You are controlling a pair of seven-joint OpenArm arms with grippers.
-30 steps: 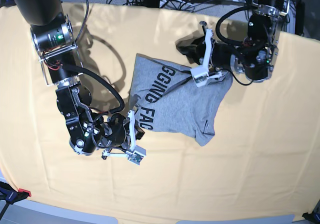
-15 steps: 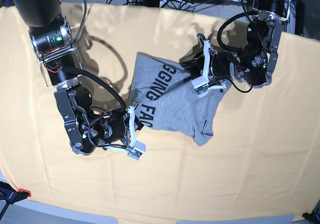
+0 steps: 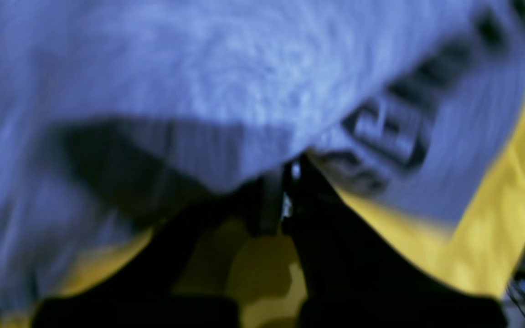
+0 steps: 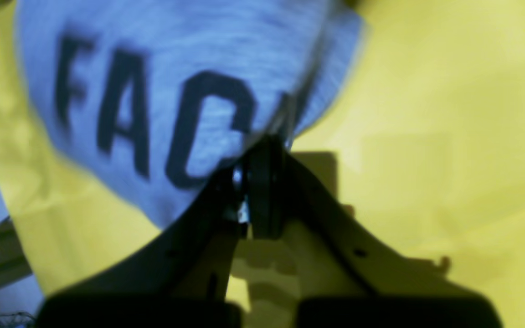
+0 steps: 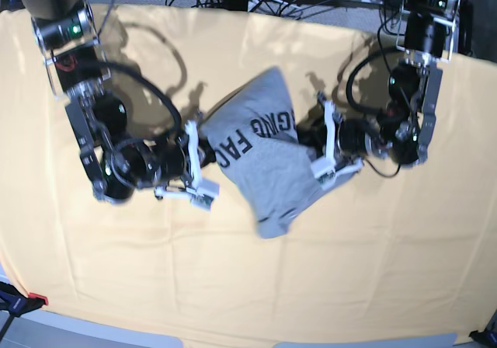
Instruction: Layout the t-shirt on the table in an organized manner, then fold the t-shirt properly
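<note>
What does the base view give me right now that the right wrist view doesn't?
Only base: the left gripper shut on the t-shirt's edge, both arms, the whole bunched garment and the cables behind the table. Only right wrist: a close look at the right gripper pinching the edge beside the letters FAC. Both: grey shirt, black lettering, yellow cloth.

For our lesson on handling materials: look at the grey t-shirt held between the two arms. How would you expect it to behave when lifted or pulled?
Probably floppy: the t-shirt sags and bunches between the left pincer and right pincer, a loose end drooping toward the table. Likely light, since thin pinches at its edges seem to carry it. It should stretch and wrinkle rather than slide stiffly; the lettering is already distorted.
</note>
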